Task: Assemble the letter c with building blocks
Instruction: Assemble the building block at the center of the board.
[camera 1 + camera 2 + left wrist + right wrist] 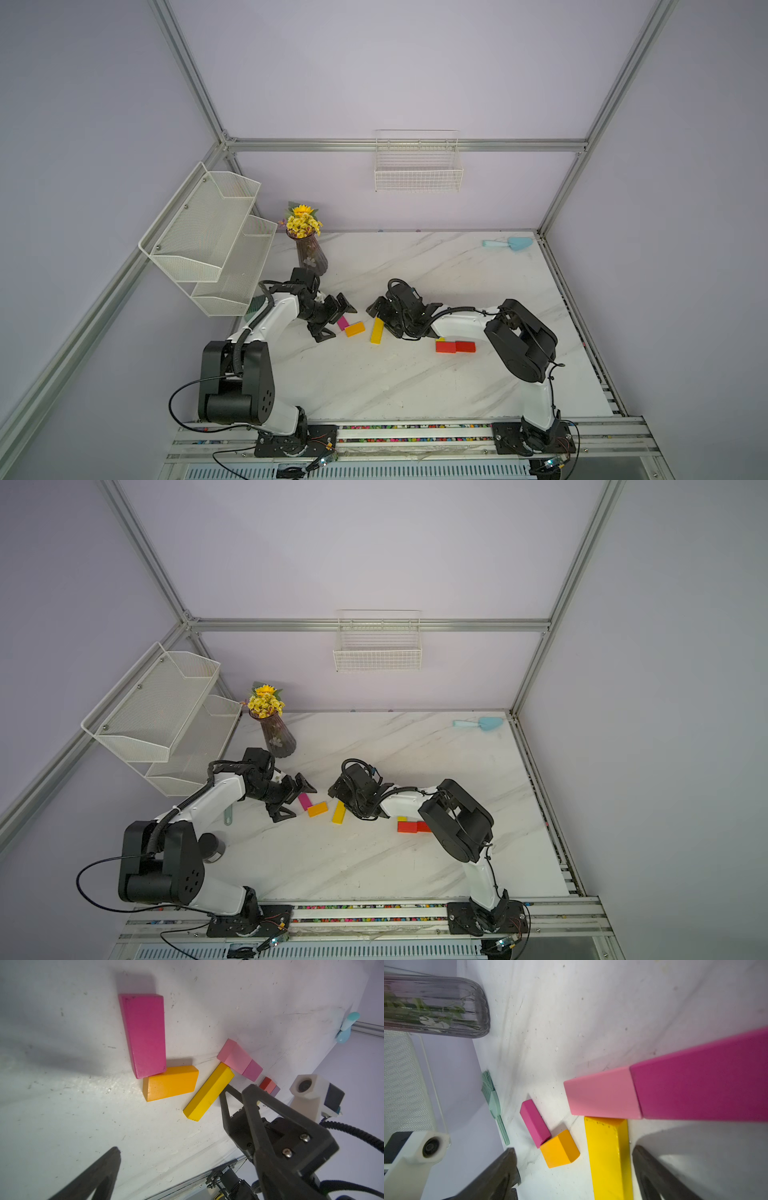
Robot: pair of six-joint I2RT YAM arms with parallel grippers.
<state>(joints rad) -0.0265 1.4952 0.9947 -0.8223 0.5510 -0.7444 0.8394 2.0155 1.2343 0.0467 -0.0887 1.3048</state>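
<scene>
The white marble-patterned bench (415, 382) lies bare across its near half, between the blocks and the front rail (415, 434). Its far stretch is open too, but for a light blue plastic scoop (509, 243) in the far right corner and a vase of flowers at the left.

The black-and-white left arm (278, 318) rises from the front rail, folds at the elbow beyond the bench's left edge and reaches inward, close by the ribbed glass vase of yellow flowers (311, 255). The right arm (521, 340) folds likewise from the right, forearm low and pointing left.

The left hand (337, 320) hangs with jaws spread wide, holding nothing, just left of a flat magenta wooden block (143, 1034). The right hand (384, 319) is spread wide too and grips nothing. Its fingers (500, 1169) stand either side of a long yellow wooden block (608, 1157), one well clear and the other close; whether that one touches I cannot tell.

The blocks lie mid-bench. The magenta block's end touches an orange wooden block (171, 1082). The yellow one's far end touches a light pink wooden block (232, 1055), set end to end with a second magenta block (695, 1084). Two red wooden blocks (455, 346) lie side by side near the right forearm.
</scene>
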